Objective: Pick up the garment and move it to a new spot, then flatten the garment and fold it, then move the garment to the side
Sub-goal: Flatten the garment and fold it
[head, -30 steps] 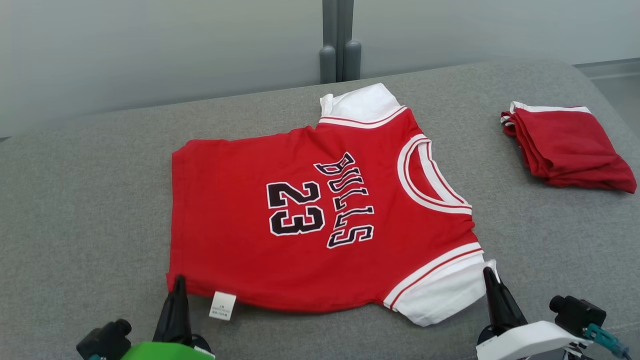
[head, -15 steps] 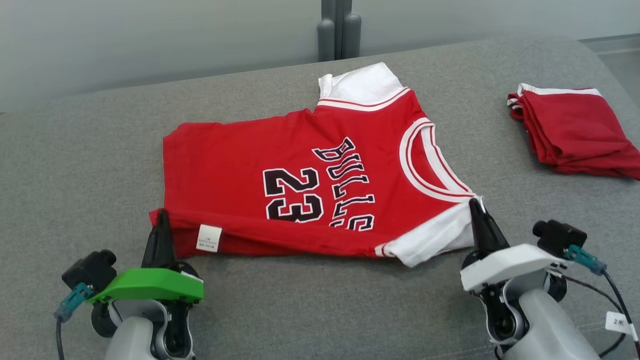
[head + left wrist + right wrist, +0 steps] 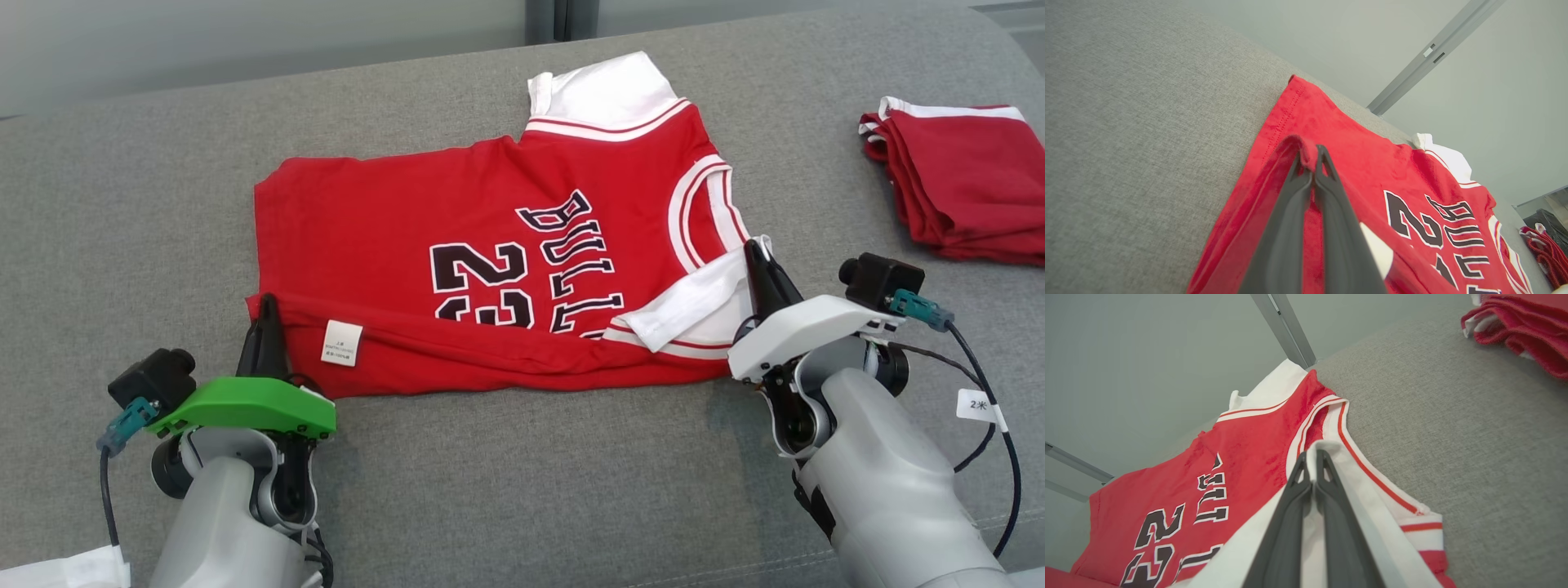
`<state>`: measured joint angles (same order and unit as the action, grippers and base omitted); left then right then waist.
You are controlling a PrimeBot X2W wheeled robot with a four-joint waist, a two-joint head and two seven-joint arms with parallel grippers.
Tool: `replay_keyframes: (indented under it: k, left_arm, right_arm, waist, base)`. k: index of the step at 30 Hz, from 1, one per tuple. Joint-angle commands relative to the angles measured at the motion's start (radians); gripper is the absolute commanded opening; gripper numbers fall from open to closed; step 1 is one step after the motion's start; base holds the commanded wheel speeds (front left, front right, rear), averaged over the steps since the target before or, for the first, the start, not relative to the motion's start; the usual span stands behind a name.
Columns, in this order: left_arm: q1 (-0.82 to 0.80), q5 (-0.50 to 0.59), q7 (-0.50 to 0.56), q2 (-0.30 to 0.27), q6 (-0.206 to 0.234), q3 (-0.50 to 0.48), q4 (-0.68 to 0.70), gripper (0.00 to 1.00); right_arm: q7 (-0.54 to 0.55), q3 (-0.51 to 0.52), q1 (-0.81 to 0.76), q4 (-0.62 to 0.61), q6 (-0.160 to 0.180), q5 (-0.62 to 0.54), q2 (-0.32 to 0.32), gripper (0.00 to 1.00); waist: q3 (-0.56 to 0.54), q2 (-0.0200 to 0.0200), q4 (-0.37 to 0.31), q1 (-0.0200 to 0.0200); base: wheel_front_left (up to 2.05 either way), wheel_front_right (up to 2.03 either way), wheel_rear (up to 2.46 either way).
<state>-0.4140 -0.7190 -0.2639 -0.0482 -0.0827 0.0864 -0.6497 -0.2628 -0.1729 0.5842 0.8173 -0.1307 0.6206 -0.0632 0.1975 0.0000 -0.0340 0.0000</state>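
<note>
Left tool (image 3: 266,305) and right tool (image 3: 752,250) both pinched closed.

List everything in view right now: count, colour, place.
jersey: 1, red, white sleeves, black lettering; middle of surface, near edge folded over.
tag: 1, white; on that folded edge.
folded clothes: 1 pile, red with white trim; far right.
fabric surface: 1, grey; under everything.
wall: 1, pale grey; behind.
left gripper: 1, dark fingers, green cover; shut on jersey's hem corner.
right gripper: 1, dark fingers, white cover; shut on jersey's white sleeve.
</note>
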Motion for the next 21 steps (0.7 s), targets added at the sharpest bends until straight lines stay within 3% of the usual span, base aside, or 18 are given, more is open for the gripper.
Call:
replay_keyframes:
  k: [1,15,16,17,18,19,20,21]
  left_arm:
    - [-0.021,0.006,0.000,-0.005,0.003,0.000,-0.007,0.00]
    - [-0.051,0.001,0.000,-0.005,0.007,0.031,-0.039,0.00]
    - [-0.054,0.005,0.000,-0.005,0.012,0.034,-0.043,0.07]
    - [-0.055,0.006,0.000,-0.005,0.013,0.036,-0.045,0.22]
    - [-0.055,0.007,0.000,-0.005,0.014,0.038,-0.045,0.44]
    - [-0.055,0.006,0.000,-0.005,0.015,0.041,-0.043,0.80]
    - [-0.054,0.005,0.000,-0.005,0.016,0.044,-0.040,1.00]
    - [-0.051,0.004,0.000,-0.005,0.017,0.046,-0.037,1.00]
  right_arm:
    - [-0.002,0.000,0.023,0.019,0.000,-0.005,0.001,0.00]
    - [-0.002,0.018,0.117,0.113,0.000,-0.052,0.009,0.02]
    - [-0.002,0.017,0.128,0.134,0.000,-0.056,0.010,0.33]
    - [-0.002,0.016,0.134,0.144,0.000,-0.056,0.011,0.48]
    - [-0.002,0.012,0.141,0.153,0.000,-0.052,0.011,0.94]
    - [-0.002,0.004,0.146,0.159,0.000,-0.043,0.011,1.00]
    - [-0.002,-0.005,0.150,0.167,0.000,-0.035,0.012,1.00]
    - [-0.002,-0.017,0.156,0.173,0.000,-0.028,0.011,1.00]
  waist:
    - [0.011,0.0000,0.006,0.0000]
    - [0.028,0.0000,0.013,0.0000]
    - [0.029,0.0000,0.014,0.0000]
    - [0.029,0.0000,0.014,0.0000]
    - [0.029,0.0000,0.015,0.0000]
    - [0.028,0.0000,0.017,0.0000]
    - [0.028,0.0000,0.018,0.0000]
    - [0.027,0.0000,0.020,0.0000]
  base:
    - [0.00,0.00,0.00]
    - [0.00,0.00,0.00]
    - [0.00,0.00,0.00]
    - [0.00,0.00,0.00]
    - [0.00,0.00,0.00]
    - [0.00,0.00,0.00]
    - [0.00,0.00,0.00]
    - [0.00,0.00,0.00]
